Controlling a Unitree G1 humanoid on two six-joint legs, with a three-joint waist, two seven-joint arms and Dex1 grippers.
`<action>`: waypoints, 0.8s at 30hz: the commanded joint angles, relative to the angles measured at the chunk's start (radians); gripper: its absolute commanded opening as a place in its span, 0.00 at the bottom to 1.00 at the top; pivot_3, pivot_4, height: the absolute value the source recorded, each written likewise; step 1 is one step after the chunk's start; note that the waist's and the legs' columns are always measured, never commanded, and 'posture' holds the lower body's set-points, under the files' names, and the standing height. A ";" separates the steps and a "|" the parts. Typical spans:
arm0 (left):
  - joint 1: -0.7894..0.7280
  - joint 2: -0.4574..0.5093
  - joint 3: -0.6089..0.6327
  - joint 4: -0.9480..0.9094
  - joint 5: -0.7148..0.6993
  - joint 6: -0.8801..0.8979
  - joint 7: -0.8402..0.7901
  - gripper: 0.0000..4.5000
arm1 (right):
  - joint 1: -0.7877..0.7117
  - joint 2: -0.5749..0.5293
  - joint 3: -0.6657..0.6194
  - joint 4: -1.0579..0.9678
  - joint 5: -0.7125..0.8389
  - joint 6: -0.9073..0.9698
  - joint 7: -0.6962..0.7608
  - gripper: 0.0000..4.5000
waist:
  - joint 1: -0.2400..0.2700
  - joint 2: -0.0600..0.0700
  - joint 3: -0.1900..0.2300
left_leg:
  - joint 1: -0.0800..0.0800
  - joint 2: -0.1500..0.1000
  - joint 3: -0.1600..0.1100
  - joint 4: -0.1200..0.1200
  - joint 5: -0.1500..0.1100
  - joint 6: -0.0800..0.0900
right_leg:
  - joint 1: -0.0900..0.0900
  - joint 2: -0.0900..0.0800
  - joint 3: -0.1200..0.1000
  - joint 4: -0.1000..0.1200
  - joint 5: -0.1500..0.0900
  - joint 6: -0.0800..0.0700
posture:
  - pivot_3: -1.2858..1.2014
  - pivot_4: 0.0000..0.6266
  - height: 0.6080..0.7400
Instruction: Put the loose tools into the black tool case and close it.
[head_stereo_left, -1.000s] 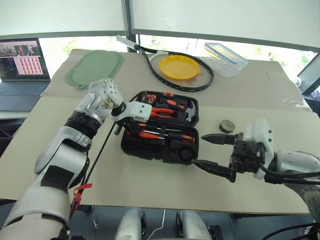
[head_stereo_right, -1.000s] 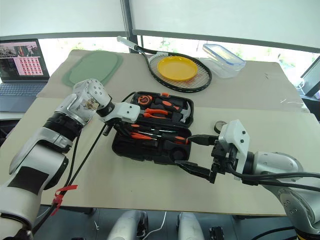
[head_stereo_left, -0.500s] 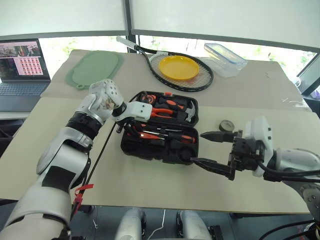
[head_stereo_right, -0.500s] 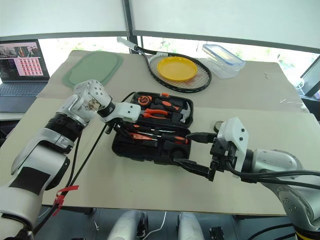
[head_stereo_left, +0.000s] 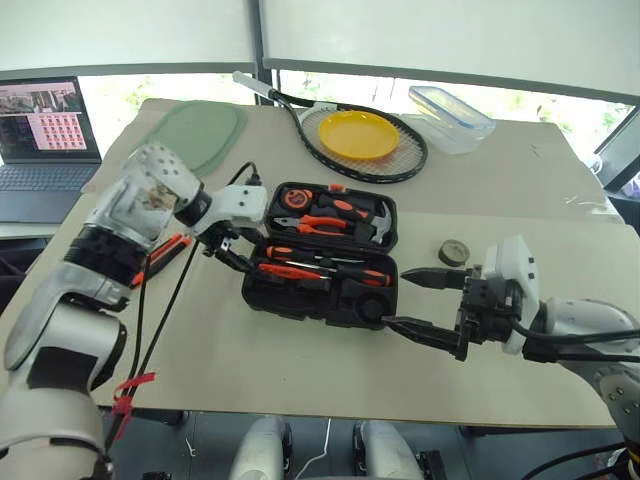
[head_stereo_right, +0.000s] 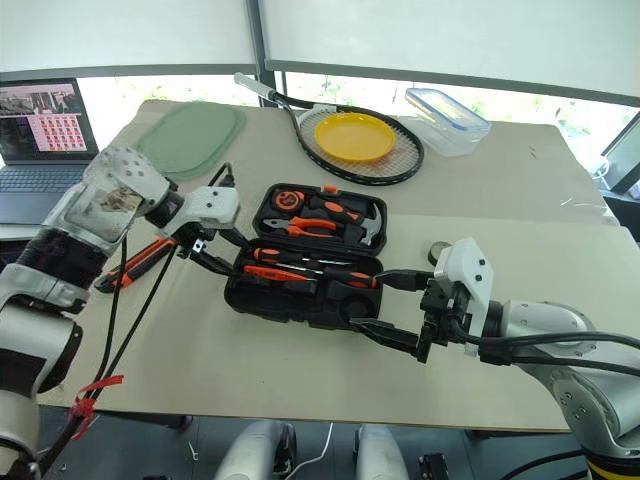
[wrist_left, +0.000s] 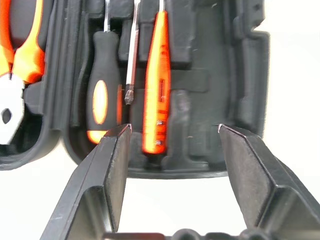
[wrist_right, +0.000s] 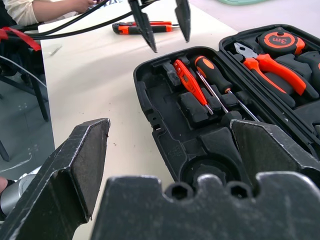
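Since a second ago the left pincer (head_stereo_left: 222, 250) has drawn back from inside the black tool case (head_stereo_left: 322, 252) and now hangs just off the case's left end, fingers spread and gripping nothing. An orange tester screwdriver (wrist_left: 156, 85) lies in a recess at that end of the case, beside a black-and-orange screwdriver (wrist_left: 101, 97) and a slim steel shaft. The withdrawal uncovers an orange-and-black utility knife (head_stereo_right: 135, 263), loose on the bench (head_stereo_left: 300, 360) left of the case, partly under the left arm. The right pincer (head_stereo_left: 425, 305) has stayed put, fingers wide and empty, at the case's near right corner. The case lies open and flat at the bench's middle, lid half away from the robot holding pliers (head_stereo_left: 325, 222) and a tape measure (wrist_right: 280, 40). Bare bench runs along the case's near side to the front edge; a small round grey object (head_stereo_left: 454, 252) sits right of the case, a racket (head_stereo_left: 345, 125) and yellow plate (head_stereo_left: 358, 134) beyond it.
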 joint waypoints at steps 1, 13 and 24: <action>0.069 -0.042 0.115 -0.050 -0.061 -0.007 0.070 0.38 | -0.002 -0.011 -0.026 -0.019 0.008 -0.015 0.005 1.00 | 0.001 0.000 0.000 | 0.000 0.000 0.000 0.000 0.000 0.000 | 0.000 0.000 0.000 0.000 0.000 0.000 | 0.52 0.24 0.99; 0.233 -0.193 0.215 -0.034 -0.048 -0.137 0.267 0.01 | 0.007 -0.044 -0.055 -0.033 0.041 0.000 0.009 1.00 | 0.001 0.000 0.000 | 0.000 -0.001 0.000 0.001 0.000 0.000 | 0.001 0.000 0.000 0.000 0.000 0.000 | 0.52 0.24 0.99; 0.247 -0.230 0.223 0.045 -0.022 -0.217 0.304 0.01 | 0.004 -0.056 -0.051 -0.035 0.052 -0.001 0.004 1.00 | 0.000 0.000 0.000 | 0.000 -0.001 0.000 0.002 0.000 0.000 | 0.001 0.000 0.000 0.000 0.000 0.000 | 0.52 0.24 0.99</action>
